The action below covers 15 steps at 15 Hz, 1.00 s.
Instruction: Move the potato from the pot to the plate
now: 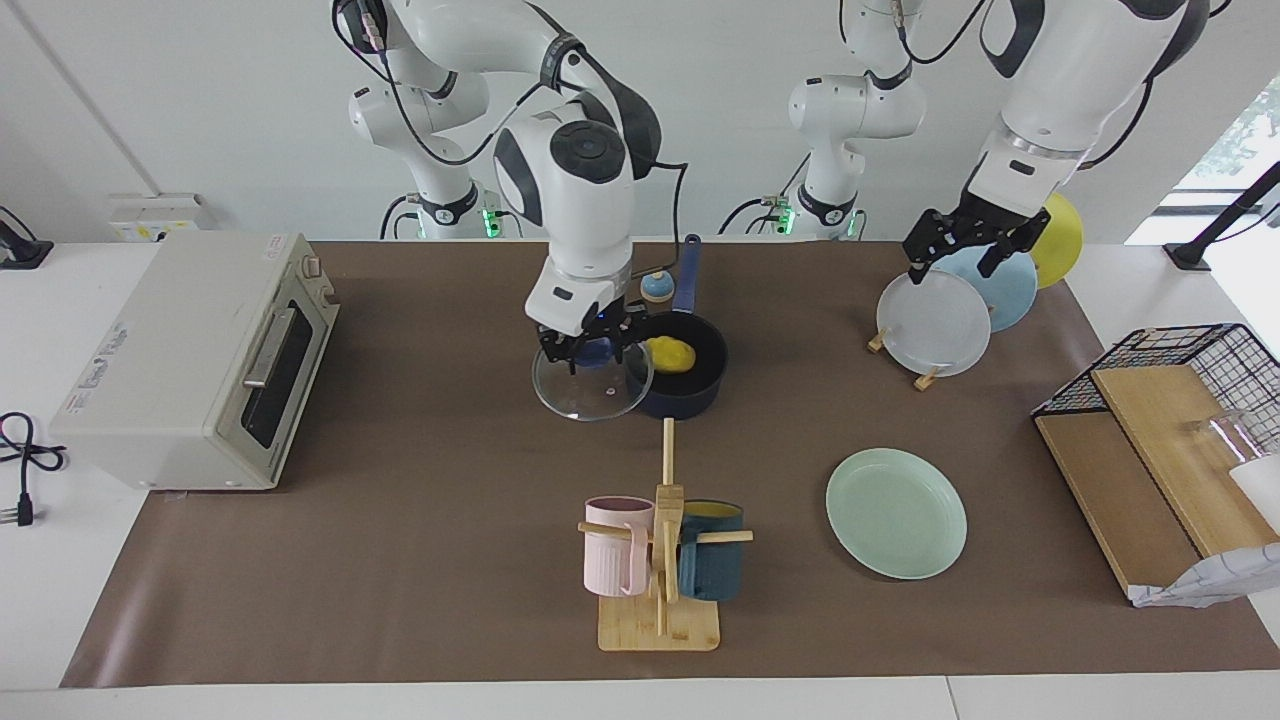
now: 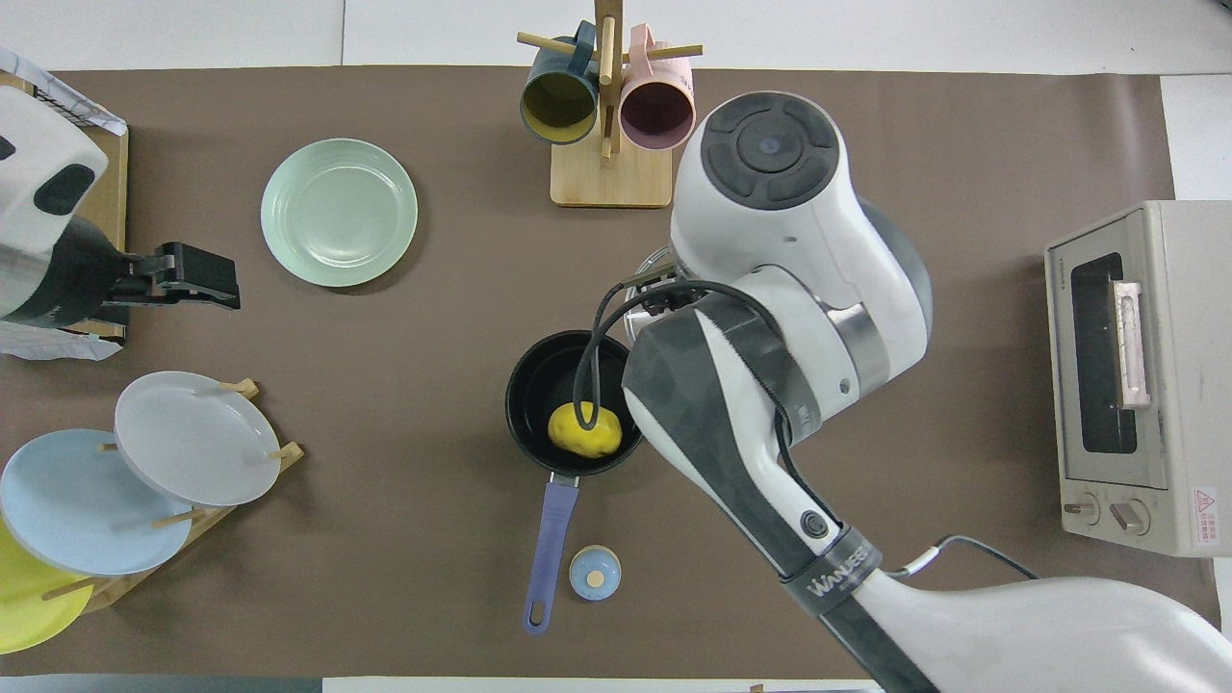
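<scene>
Glass lid (image 1: pixel 590 385) mostly hidden overhead under right gripper (image 1: pixel 590 345).

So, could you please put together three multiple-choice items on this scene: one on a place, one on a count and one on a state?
1. Where is the potato?
A. on the mint plate
B. in the pot
C. in the toaster oven

2. How many mugs hang on the wooden stand?
A. one
B. two
C. four

3. What state is the glass lid in?
A. closed on the pot
B. lying flat in front of the oven
C. off the pot, gripped by the right claw

Answers:
1 B: the yellow lump sits on the pot's black inside.
2 B: only a pink mug and a teal mug hang there.
3 C: the claw grips the lid's knob beside the open pot.
</scene>
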### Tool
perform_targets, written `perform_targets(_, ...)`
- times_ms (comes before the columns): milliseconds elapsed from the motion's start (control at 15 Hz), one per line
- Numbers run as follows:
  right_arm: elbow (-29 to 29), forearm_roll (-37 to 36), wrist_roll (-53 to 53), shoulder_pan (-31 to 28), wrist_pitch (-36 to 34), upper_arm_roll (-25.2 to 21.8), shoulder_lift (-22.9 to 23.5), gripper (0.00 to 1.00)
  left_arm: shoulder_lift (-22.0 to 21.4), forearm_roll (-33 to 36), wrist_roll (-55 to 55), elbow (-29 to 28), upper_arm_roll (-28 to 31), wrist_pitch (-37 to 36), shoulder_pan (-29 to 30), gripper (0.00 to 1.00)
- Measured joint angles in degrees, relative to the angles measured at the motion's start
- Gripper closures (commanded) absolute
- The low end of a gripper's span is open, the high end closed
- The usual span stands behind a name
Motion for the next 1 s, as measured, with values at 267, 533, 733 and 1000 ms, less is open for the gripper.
perform_targets(267,-0.49,0.08,-11.57,-6.79,-0.64,-0.11,0.0,0.6,0.09,-1.1,-13.89,-2.78,-0.39,4.65,-8.51,0.0)
perform_targets(533,-4.19,0.09,-20.98,-12.73,2.08,-0.17,-0.41,0.6,0.49,-3.13,-21.49,-8.35,-0.39,12.46,-13.55,0.0)
perform_targets(733,-10.87,0.09,-26.59,-16.23,8.69,-0.22,-1.95,0.6,2.85,-3.18,-27.31,-12.35,-0.46,20.8,-17.14,0.0)
perform_targets(1000,-20.07,0.09,-33.52,-20.5,18.7,-0.28,-3.88,0.6,9.41,-3.34,-33.1,-13.03,-0.43,27.22,-20.23,0.0)
